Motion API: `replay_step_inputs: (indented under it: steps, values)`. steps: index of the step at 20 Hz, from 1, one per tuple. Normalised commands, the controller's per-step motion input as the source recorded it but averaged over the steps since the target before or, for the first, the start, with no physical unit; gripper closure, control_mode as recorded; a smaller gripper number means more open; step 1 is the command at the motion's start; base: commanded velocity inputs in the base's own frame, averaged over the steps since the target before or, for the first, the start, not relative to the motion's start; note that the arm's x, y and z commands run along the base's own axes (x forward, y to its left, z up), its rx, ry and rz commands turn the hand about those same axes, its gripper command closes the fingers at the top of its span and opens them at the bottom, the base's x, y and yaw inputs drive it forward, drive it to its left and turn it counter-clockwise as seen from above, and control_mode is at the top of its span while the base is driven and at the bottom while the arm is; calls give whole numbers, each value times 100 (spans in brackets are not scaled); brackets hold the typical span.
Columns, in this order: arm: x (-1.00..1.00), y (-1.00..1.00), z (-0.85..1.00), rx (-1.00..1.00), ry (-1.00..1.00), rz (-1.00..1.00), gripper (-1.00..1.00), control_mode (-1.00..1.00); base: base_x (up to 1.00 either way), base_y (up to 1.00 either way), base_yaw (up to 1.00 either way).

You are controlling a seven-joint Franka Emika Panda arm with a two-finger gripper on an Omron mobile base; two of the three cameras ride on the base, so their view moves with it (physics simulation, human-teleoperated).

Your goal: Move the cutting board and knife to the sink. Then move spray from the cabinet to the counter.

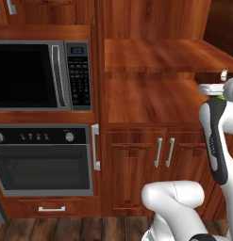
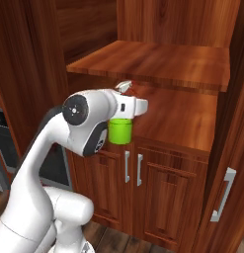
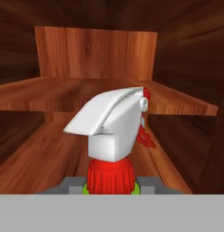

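A white robot arm is reaching into the open niche of a reddish-brown cabinet (image 1: 151, 101), gripping a green spray (image 2: 120, 130) bottle at the neck. Far to the left of the jaws in the left base view, a steel microwave (image 1: 42, 75) is sitting above a black oven (image 1: 42, 157), both built into a wooden column well apart from the hand. Nearer the jaws, the niche floor is spreading out flat beneath an upper shelf (image 2: 158, 62), and two panelled doors with slim silver bar handles (image 1: 164, 152) are standing closed below the hand. In the right base view the gripper (image 2: 124, 111) is hanging at the front edge of the niche, the bottle's green body showing just under the wrist and its whitish trigger nozzle (image 3: 111, 122) poking up just above it. The jaws are standing narrow, closed on the bottle's neck. In the hand view the nozzle, with its red collar and red tip, is rising right between the jaws, and the niche's back wall is standing well beyond it. Right of the jaws, a taller door with a silver handle (image 2: 223, 195) is flanking the niche.
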Motion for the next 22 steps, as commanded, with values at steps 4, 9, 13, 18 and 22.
replay_step_inputs:
  steps: [4,9,13,18,22]
  values:
    - [-34,32,26,0,-21,0,100,-100,0,0,0]
    - [-24,32,25,-2,-20,0,100,-100,0,0,0]
    - [-5,7,4,0,-10,0,100,-100,0,0,0]
    - [-2,0,0,0,0,0,100,-100,0,0,0]
    - [-55,0,-8,0,1,0,100,-100,0,0,0]
